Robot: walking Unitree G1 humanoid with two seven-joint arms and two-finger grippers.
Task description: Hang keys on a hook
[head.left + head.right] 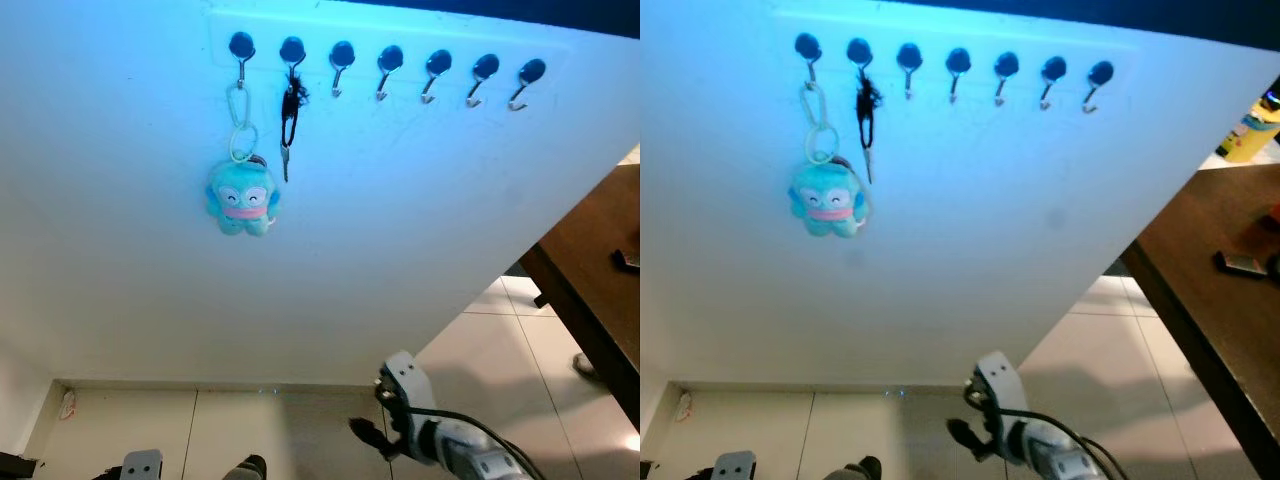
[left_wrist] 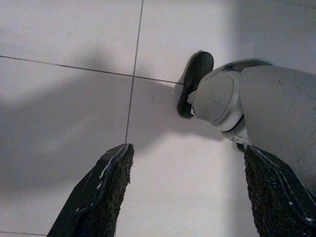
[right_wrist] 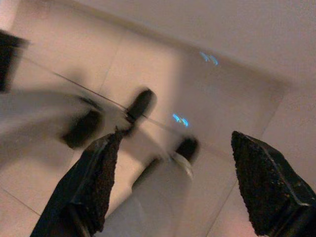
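Nearest to me, my right arm is low in the head views, bent at the elbow and hanging over the tiled floor [image 1: 480,350]. Its right gripper [image 3: 182,182] points down at the floor, both black fingers spread wide with nothing between them; the wrist picture is blurred, but I can make out the robot's dark feet beneath it. My left arm hangs idle at my side. Its left gripper [image 2: 187,192] is likewise spread wide and holds nothing, aimed down at pale tiles with the robot's grey leg [image 2: 256,113] and a dark foot just beyond the fingers.

Farther off, at my right, a brown wooden surface [image 1: 1220,310] juts in, with a small dark object near its far edge that I cannot identify.

Farthest is the white wall [image 1: 400,220] with a row of seven hooks [image 1: 390,62] near its top edge. The keys [image 1: 288,120] hang from the second hook from the left, on a black fob. Just beside them, on the leftmost hook, a blue plush keychain [image 1: 241,197] dangles from a pale carabiner.
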